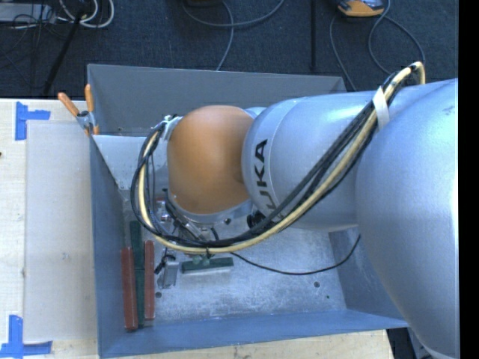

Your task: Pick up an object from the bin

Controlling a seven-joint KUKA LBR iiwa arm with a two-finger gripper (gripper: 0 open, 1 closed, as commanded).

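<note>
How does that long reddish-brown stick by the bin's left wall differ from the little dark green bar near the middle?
The reddish-brown stick is much longer than the dark green bar. The stick runs along the left wall of the bin, while the bar lies crosswise on the open floor. Both lie flat on the floor.

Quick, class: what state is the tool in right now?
The tool: cannot be told; it hangs under the orange cover, near reddish strips at the left of the bin.
</note>
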